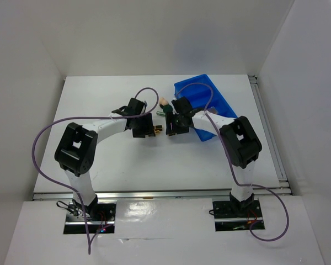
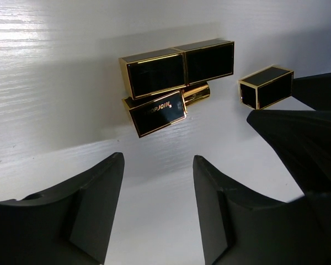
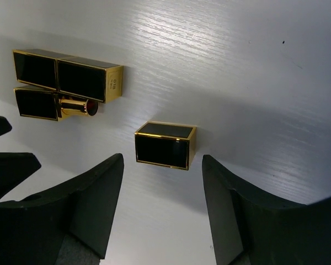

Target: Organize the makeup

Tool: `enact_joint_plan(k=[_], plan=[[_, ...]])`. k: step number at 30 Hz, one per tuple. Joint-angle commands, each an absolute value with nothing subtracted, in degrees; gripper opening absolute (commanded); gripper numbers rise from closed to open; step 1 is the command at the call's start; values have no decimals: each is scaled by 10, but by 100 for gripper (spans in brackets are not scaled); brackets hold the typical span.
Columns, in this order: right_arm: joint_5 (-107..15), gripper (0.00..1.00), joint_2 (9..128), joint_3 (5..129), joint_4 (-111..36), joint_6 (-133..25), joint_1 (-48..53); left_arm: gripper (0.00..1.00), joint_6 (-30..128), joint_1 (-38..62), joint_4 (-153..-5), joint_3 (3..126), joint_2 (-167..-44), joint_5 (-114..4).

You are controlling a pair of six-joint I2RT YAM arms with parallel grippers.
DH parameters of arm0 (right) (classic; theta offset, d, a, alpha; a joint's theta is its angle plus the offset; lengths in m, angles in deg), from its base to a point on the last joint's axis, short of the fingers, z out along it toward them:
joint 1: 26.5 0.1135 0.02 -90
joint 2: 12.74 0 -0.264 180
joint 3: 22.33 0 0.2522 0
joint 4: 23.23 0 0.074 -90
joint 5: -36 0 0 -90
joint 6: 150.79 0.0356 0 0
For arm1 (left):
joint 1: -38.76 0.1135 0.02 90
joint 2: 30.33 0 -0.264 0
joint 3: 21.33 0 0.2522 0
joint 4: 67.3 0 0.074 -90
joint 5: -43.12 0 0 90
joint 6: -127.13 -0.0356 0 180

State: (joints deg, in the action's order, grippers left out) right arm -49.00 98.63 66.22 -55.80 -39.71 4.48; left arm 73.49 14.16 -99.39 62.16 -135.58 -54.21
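Two black-gold lipstick tubes lie side by side on the white table (image 1: 110, 160) between my grippers. One is closed (image 2: 179, 66) (image 3: 66, 74). The other is uncapped (image 2: 157, 113) (image 3: 49, 105), with its red tip showing. Its loose black-gold cap (image 2: 266, 86) (image 3: 165, 144) lies apart to the right. My left gripper (image 2: 157, 165) (image 1: 147, 131) is open and empty just short of the tubes. My right gripper (image 3: 163, 165) (image 1: 172, 128) is open and empty, with the cap just ahead of its fingertips. A beige sponge (image 1: 163, 102) and a green tube (image 1: 168, 112) lie behind them.
A large blue plastic bin (image 1: 204, 102) sits tilted at the back right, close behind the right arm. The two grippers face each other only a few centimetres apart. White walls enclose the table on three sides.
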Motion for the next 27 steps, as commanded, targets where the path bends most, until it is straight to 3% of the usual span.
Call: enact_joint_plan(k=[1, 4, 21, 27], plan=[[-488, 65, 998, 692, -542, -404, 46, 65, 740, 139, -980, 620, -1354, -534], [-488, 62, 998, 692, -536, -399, 46, 61, 734, 139, -980, 619, -1348, -528], [-444, 62, 966, 652, -495, -364, 11, 60, 769, 156, -957, 603, -1338, -510], [-434, 58, 961, 641, -489, -352, 0, 60, 780, 166, -935, 585, -1317, -517]])
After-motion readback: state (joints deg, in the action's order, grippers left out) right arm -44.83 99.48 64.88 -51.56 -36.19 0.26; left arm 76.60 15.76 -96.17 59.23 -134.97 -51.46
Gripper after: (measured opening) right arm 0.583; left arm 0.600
